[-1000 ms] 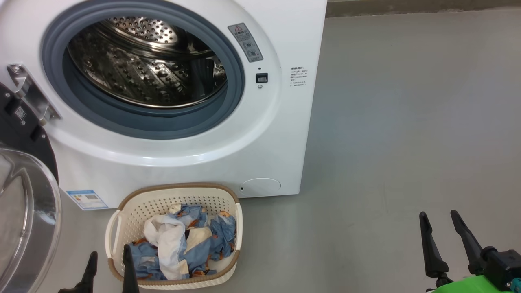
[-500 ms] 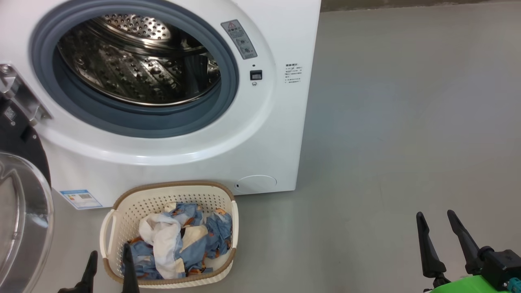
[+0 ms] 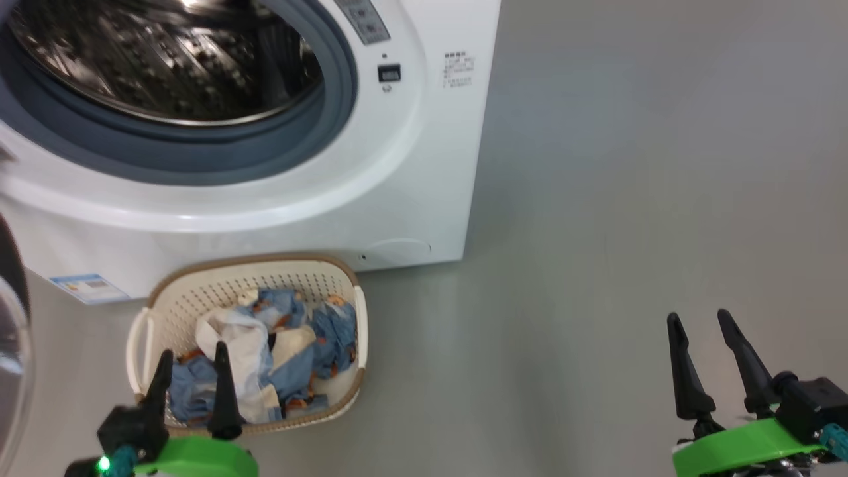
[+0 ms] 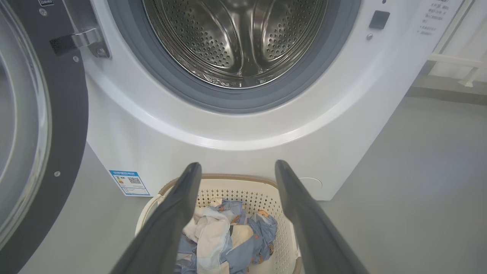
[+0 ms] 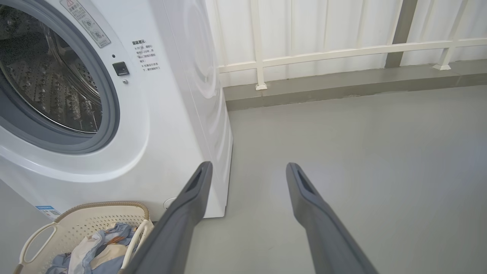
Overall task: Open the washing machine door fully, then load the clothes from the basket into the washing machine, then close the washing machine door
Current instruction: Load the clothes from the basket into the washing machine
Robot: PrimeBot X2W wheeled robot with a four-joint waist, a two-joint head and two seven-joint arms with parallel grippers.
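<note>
Further up the head view, camera dipped: left gripper (image 3: 192, 351), spread and empty, over the basket (image 3: 265, 281) and clothes (image 3: 298, 364). Idle, also spread: right gripper (image 3: 699, 317). Beyond, washing machine door (image 4: 64, 114) wide open. Likely loading's start: lower, pinch cloth.

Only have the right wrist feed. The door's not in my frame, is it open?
Observer: Yes. In the left wrist view the washing machine door is swung out to the left on its hinge, clear of the opening.
Operator: Left gripper?
Observer: The left gripper is open and holds nothing. In the head view it is at the near end of the basket, fingers pointing toward the clothes.
Operator: Anything in the drum?
Observer: The drum looks empty, as far as the left wrist view sees in.
</note>
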